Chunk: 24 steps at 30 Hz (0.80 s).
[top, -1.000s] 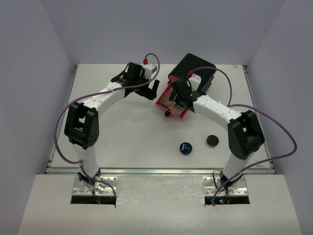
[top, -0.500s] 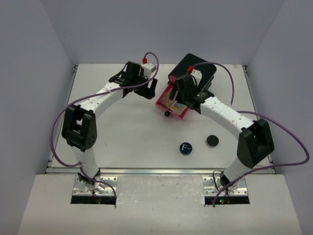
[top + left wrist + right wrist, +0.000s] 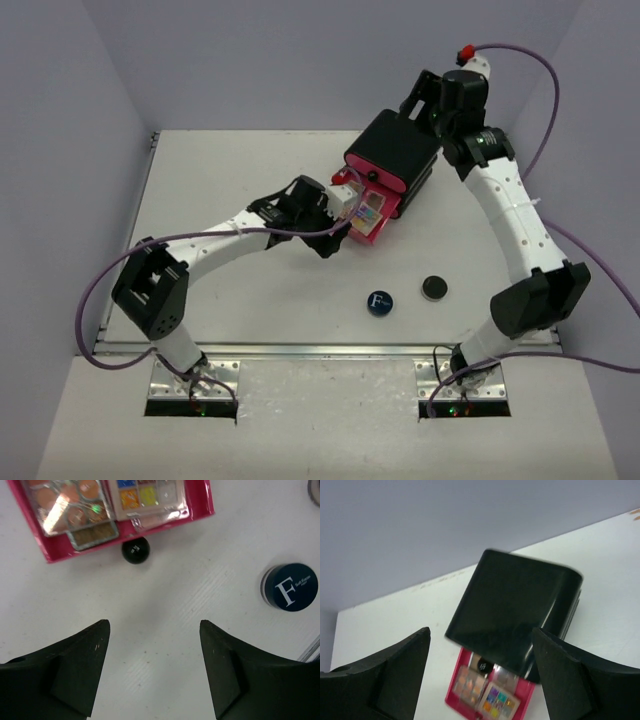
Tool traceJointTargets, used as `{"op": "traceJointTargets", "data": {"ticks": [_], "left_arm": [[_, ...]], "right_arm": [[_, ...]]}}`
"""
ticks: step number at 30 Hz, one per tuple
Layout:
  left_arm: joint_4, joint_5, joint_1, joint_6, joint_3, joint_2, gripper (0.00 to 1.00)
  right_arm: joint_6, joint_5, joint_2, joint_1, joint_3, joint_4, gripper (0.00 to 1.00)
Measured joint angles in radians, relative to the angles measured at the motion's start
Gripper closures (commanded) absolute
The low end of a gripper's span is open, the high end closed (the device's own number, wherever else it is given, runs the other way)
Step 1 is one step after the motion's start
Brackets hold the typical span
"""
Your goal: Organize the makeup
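A pink drawer (image 3: 372,228) stands pulled out of the black box (image 3: 398,148). In it lie a brown palette (image 3: 70,505) and a multicoloured palette (image 3: 147,495); both show in the right wrist view too, brown palette (image 3: 469,684), multicoloured one (image 3: 500,701). The round blue compact with a white "F" (image 3: 379,302) and the small black compact (image 3: 433,288) sit on the table nearer the arms. My left gripper (image 3: 332,238) is open and empty, low over the table just in front of the drawer's black knob (image 3: 135,550). My right gripper (image 3: 422,100) is open and empty, raised high above the box. No pencils show.
The blue compact (image 3: 291,586) lies to the right of my left gripper (image 3: 152,630). The black box (image 3: 515,615) fills the middle of the right wrist view, between my right gripper's (image 3: 481,632) fingers and far below them. Grey walls enclose the white table (image 3: 250,290).
My left arm swung from the back of the table forward to the front of the drawer. My right arm lifted off the drawer and rose up above the black box.
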Motion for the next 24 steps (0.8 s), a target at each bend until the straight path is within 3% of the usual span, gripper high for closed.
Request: {"op": "traceJointTargets", "data": {"ticks": [4,13,24], "left_arm": [[0.015,-0.046,-0.04,-0.005,-0.04,0.054,0.29],[0.146,-0.157,-0.08,-0.027,-0.014,0.179,0.28],[0.219,-0.234,-0.085,-0.039,0.036,0.293,0.33]], "right_arm": [[-0.052,-0.024,0.114,-0.074,0.037,0.063,0.19],[-0.163,-0.091,0.377,-0.05,0.086,0.164,0.2],[-0.189,-0.097,0.405,-0.05,0.001,0.29,0.21]]}}
